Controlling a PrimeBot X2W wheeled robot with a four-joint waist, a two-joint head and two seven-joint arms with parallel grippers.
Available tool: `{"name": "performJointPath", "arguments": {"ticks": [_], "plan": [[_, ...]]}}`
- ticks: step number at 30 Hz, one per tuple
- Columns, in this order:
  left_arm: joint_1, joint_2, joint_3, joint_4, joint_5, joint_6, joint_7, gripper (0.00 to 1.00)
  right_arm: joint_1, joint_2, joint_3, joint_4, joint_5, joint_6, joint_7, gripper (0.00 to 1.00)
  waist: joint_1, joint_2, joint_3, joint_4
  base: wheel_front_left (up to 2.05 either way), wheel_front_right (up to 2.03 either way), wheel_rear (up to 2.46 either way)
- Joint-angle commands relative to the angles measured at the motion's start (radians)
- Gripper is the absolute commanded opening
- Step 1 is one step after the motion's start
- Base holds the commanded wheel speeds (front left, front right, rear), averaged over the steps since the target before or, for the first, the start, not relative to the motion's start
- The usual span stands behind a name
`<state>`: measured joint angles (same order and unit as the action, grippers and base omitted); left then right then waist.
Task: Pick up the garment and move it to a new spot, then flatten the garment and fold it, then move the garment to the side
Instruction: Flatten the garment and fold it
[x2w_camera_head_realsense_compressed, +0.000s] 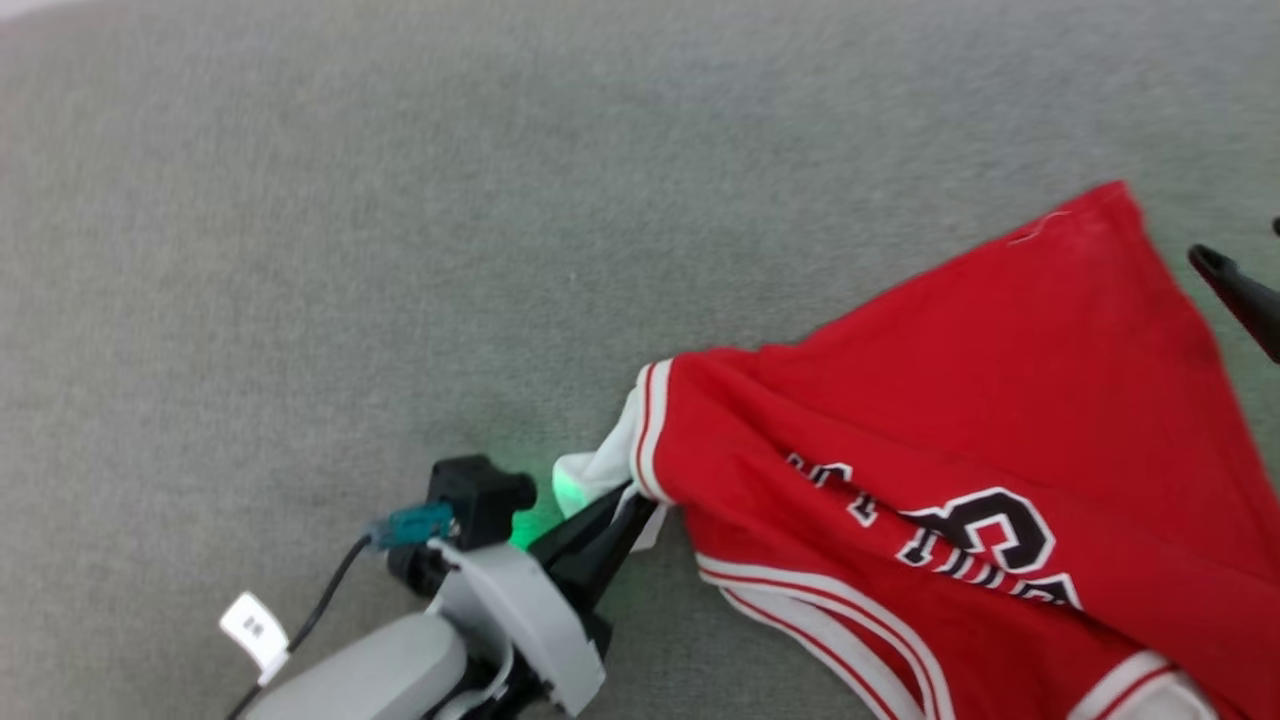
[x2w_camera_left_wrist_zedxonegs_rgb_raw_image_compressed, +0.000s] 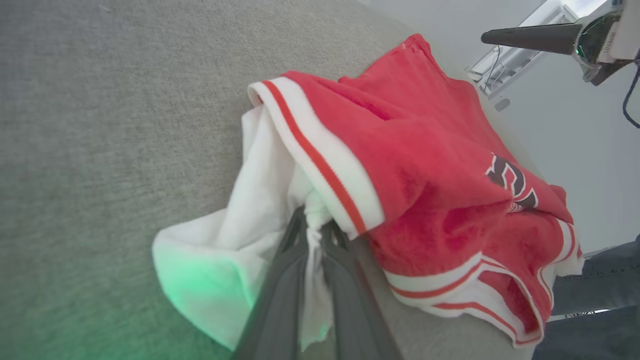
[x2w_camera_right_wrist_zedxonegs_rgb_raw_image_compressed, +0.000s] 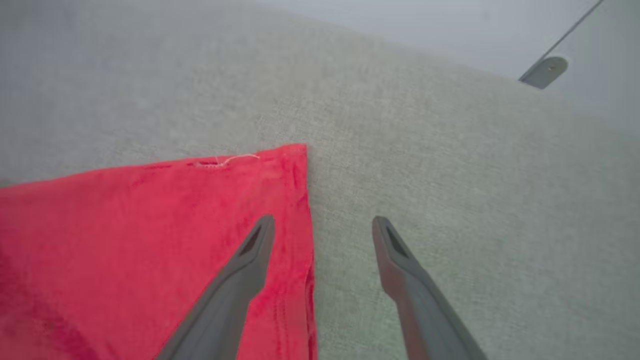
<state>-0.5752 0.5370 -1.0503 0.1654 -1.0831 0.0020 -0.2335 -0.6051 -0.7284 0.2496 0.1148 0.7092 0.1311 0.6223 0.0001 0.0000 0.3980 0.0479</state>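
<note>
1. At the far left of the head view lies a bare grey woven surface (x2w_camera_head_realsense_compressed: 300, 250).
2. At the lower left, the pale left forearm comes in, with a black cable (x2w_camera_head_realsense_compressed: 330, 590) and a white tag (x2w_camera_head_realsense_compressed: 255, 628) beside it. A green glow (x2w_camera_head_realsense_compressed: 530, 500) falls on the grey weave by the wrist.
3. The left gripper (x2w_camera_head_realsense_compressed: 632, 497) points up and to the right. Its fingers are closed together on a bunch of white fabric at the left end of the garment (x2w_camera_head_realsense_compressed: 980, 400). In the left wrist view the white cloth is pinched between the two dark fingers (x2w_camera_left_wrist_zedxonegs_rgb_raw_image_compressed: 280, 280), just under a white band with a red stripe.
4. The garment rests on the surface from the middle to the right edge of the head view. It is bunched near the grip and flatter farther right. Black, white-outlined lettering faces up at the lower right, and striped trim runs along the lower edge.
5. Its far corner, at the upper right, lies flat with a loose pale thread on it.
6. The right gripper (x2w_camera_right_wrist_zedxonegs_rgb_raw_image_compressed: 322, 222) is at that corner with its fingers spread apart. One finger is over the red cloth and the other over the grey weave, with the garment's edge between them. They do not touch the cloth yet.
7. At the right edge of the left wrist view, beyond the surface, is what looks like a person's leg (x2w_camera_left_wrist_zedxonegs_rgb_raw_image_compressed: 590, 290) in dark jeans.
</note>
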Motion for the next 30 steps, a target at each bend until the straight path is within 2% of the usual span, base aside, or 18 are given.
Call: {"name": "performJointPath", "arguments": {"ticks": [1,5,9,10,12,15,20,25,29,30], "plan": [[-0.018,-0.011,-0.001,0.017,0.007,-0.012,0.001,0.0,-0.049,0.001,0.042,0.044,-0.017,-0.001,-0.002,1.0,-0.0001,0.0,0.06,0.052,0.0,0.0,0.0],[-0.043,-0.047,-0.008,0.064,0.014,-0.036,0.0,0.0,-0.164,0.006,0.182,0.191,-0.032,-0.001,-0.015,1.0,-0.0001,0.0,0.087,0.08,0.0,0.0,0.0],[-0.043,-0.07,-0.012,0.113,0.012,-0.054,-0.003,0.0,-0.201,0.024,0.316,0.293,0.021,0.0,0.007,1.0,-0.0001,0.0,0.083,0.094,0.0,0.0,0.0],[-0.04,-0.072,-0.011,0.124,0.01,-0.059,-0.004,0.0,-0.202,0.025,0.35,0.307,0.035,0.0,0.013,0.75,-0.0001,0.0,0.078,0.095,0.0,0.0,0.0],[-0.033,-0.072,-0.007,0.144,0.002,-0.067,-0.008,0.0,-0.211,0.018,0.401,0.329,0.061,0.001,0.001,0.0,-0.0001,0.0,0.066,0.095,0.0,0.0,0.0],[-0.023,-0.062,0.009,0.167,-0.01,-0.071,-0.011,0.0,-0.238,0.009,0.43,0.361,0.103,0.001,-0.041,0.0,-0.0001,0.0,0.044,0.085,0.0,0.0,0.0],[-0.063,-0.045,0.062,0.179,-0.06,-0.09,-0.008,0.0,-0.315,-0.013,0.414,0.417,0.144,-0.001,-0.147,0.0,-0.0001,0.0,0.011,0.062,0.0,0.0,0.0],[-0.22,-0.041,0.122,0.192,-0.101,-0.118,0.044,0.0,-0.413,-0.004,0.372,0.497,0.154,-0.001,-0.237,0.0,-0.0001,0.0,-0.007,0.036,0.0,0.0,0.0],[-0.418,-0.043,0.176,0.234,-0.141,-0.125,0.128,0.0,-0.541,0.002,0.317,0.575,0.121,-0.001,-0.326,0.0,-0.0001,0.0,-0.005,0.017,0.0,0.0,0.0],[-0.418,-0.043,0.176,0.234,-0.141,-0.125,0.128,0.0,-0.541,0.002,0.317,0.575,0.121,-0.001,-0.326,0.0,-0.0001,0.0,-0.005,0.017,0.0,0.0,0.0]]}}
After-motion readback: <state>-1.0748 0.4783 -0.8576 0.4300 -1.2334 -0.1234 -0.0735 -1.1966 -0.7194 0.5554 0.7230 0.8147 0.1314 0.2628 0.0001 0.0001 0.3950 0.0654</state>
